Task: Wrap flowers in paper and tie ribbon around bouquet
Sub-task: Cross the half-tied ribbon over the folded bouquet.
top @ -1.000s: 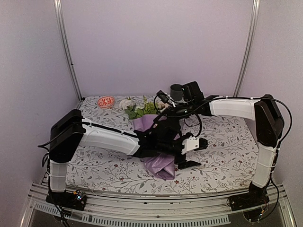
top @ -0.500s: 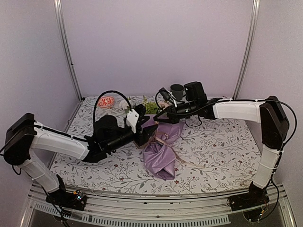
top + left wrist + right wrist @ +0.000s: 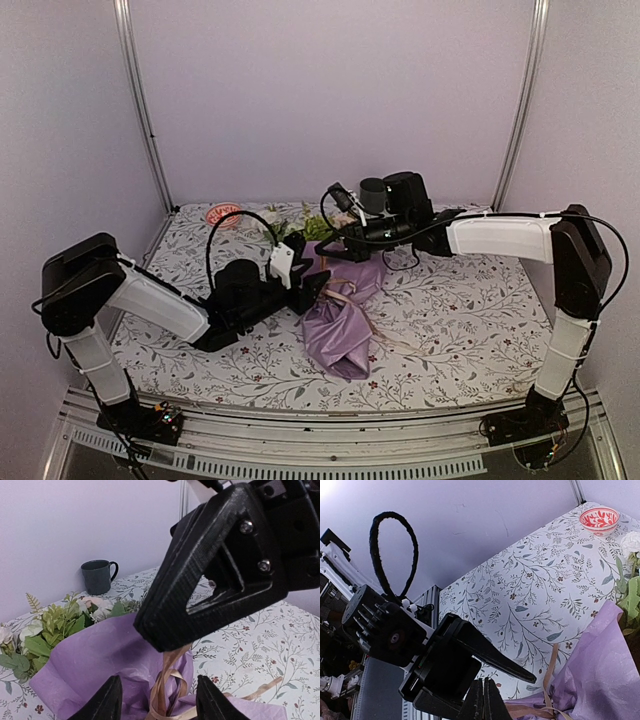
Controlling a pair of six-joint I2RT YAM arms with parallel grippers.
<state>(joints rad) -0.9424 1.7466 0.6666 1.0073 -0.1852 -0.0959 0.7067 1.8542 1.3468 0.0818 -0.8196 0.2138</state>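
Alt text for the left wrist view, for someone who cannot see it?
The right gripper, black and shut, fills the upper right, holding a beige ribbon that rises from the lilac paper wrap. The left gripper stands open either side of that ribbon at the bottom edge; flowers lie left, a dark mug behind on the floral cloth.

Looks to us like a robotics lab test cell, not anybody's home: we've got the left arm [image 3: 150, 300] and right arm [image 3: 500, 235] bolted to an aluminium rail [image 3: 330, 445], bare metal posts [image 3: 140, 110] framing plain pale wall panels [image 3: 330, 90], and a loose cable loop [image 3: 238, 213]; the only homely bits are a floral table cloth [image 3: 470, 320], a mug [image 3: 98, 576] and a bowl [image 3: 600, 520]
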